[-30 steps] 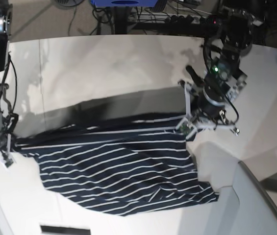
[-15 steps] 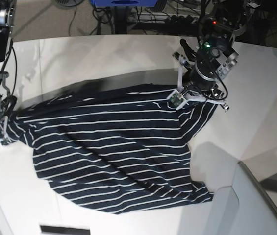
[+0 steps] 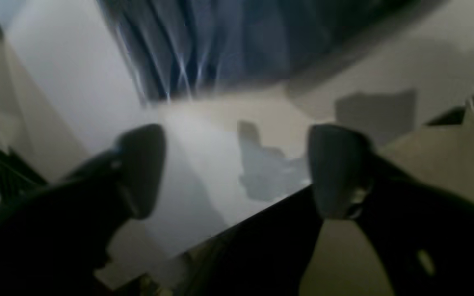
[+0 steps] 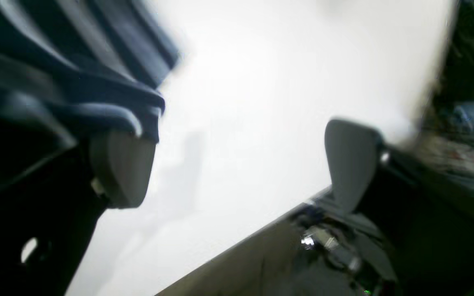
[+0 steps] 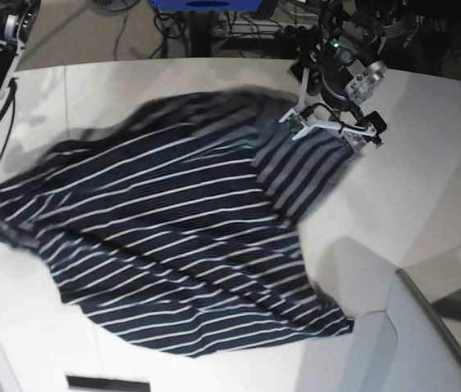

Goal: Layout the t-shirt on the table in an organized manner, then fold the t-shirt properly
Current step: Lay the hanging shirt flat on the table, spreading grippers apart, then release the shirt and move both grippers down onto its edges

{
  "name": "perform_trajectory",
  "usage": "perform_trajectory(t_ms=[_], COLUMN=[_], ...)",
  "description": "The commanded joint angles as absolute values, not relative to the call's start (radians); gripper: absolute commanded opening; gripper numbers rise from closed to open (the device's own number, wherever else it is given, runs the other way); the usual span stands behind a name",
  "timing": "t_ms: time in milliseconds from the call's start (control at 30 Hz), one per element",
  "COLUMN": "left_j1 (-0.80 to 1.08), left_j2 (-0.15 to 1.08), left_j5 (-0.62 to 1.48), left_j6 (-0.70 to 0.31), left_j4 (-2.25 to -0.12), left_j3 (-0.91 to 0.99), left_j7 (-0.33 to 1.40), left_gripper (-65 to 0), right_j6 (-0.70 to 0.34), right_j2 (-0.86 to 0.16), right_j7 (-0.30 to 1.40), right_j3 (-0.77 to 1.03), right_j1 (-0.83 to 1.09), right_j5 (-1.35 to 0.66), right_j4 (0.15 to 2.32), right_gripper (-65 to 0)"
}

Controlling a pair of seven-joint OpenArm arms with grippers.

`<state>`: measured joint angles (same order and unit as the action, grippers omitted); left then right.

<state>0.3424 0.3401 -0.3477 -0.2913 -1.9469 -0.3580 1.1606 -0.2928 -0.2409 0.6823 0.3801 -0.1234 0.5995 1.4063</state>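
Shirt (image 5: 165, 237) lies spread on the desk (image 5: 426, 188), stretching between both tools. Left tool (image 3: 237, 172) has its fingers wide apart, cloth just ahead of it. Right tool (image 4: 237, 164) stands apart too, fabric draped on one finger (image 4: 121, 168).

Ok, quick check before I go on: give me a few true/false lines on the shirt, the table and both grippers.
1. The left gripper is open, with nothing between its fingers. True.
2. The right gripper is clamped shut on the shirt. False: its jaws stand apart, though fabric drapes over one finger.
3. The shirt is folded into a neat rectangle. False: it lies spread and rumpled.
4. The shirt is plain white. False: dark navy with thin white stripes.
5. The shirt lies on the table. True.
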Motion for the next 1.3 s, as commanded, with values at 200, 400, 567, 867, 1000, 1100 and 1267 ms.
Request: perform_trajectory(t_ms=[200, 400, 567, 867, 1000, 1100, 1267], left_j1=[0.335, 0.272, 0.185, -0.081, -0.179, -0.236, -0.341], left_j2=[0.337, 0.334, 0.268, 0.070, 0.065, 0.061, 0.059], left_j5=[-0.354, -0.354, -0.352, -0.354, -0.360, -0.360, -0.360], left_j6=[-0.288, -0.288, -0.288, -0.286, -0.283, -0.282, -0.282], left_j4=[-1.968, -1.977, -1.972, -1.827, -1.630, -1.469, -1.222], left_j3=[-0.357, -0.355, -0.346, -0.346, -0.341, -0.275, -0.120], left_j7=[1.144, 1.144, 1.144, 1.136, 1.012, 0.906, 0.730], left_gripper=[-9.4, -9.5, -11.4, -65.0, -65.0, -65.0, -65.0], right_j6=[-0.424, -0.426, -0.426, -0.513, -0.570, -0.573, -0.573], right_j2=[-0.194, -0.203, -0.185, -0.013, 0.045, 0.064, 0.097], right_j7=[0.802, 0.802, 0.786, 0.736, 0.751, 0.786, 0.843], right_j3=[0.386, 0.387, 0.476, 0.387, 0.367, 0.357, 0.355], right_j1=[-0.062, -0.068, -0.067, 0.062, 0.087, 0.102, 0.114], right_j5=[0.607, 0.608, 0.601, 0.450, 0.360, 0.326, 0.265], right_j4=[1.503, 1.414, 1.497, 1.713, 1.712, 1.712, 1.705], right_gripper=[-4.4, -4.4, -4.5, -52.4, -62.7, -64.7, -64.8])
